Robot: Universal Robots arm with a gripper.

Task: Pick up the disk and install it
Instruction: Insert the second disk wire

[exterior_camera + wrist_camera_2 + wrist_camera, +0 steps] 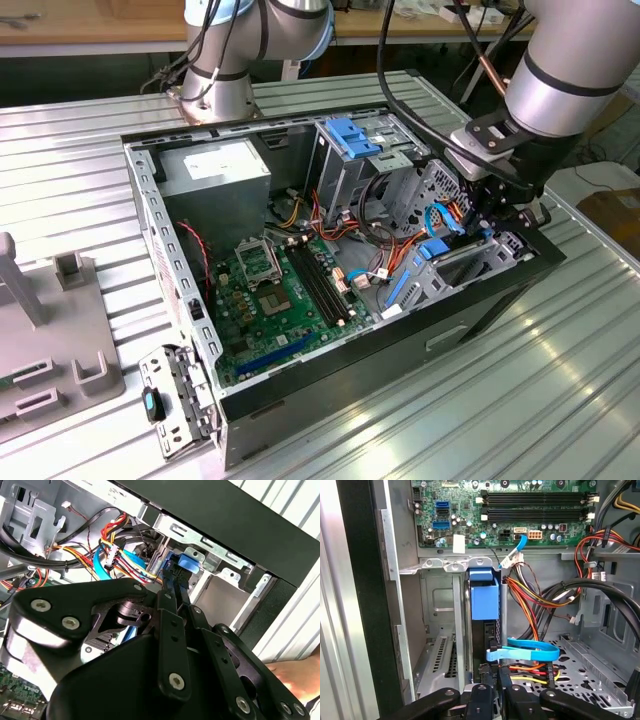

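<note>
At the case's point(330, 400) drive bay, on the exterior view's right, the tool point(498, 692) is down inside the chassis, fingers pressed onto the disk point(489, 630). Disk stands on edge in the bay slot, blue rail end point(484, 596) showing, blue data cable point(522, 652) just beside it. Pick-up looks done, insertion mostly done. Can't tell whether it's fully seated or latched. Tool not released. Case sits on the ribbed metal desk point(520, 400).
</note>
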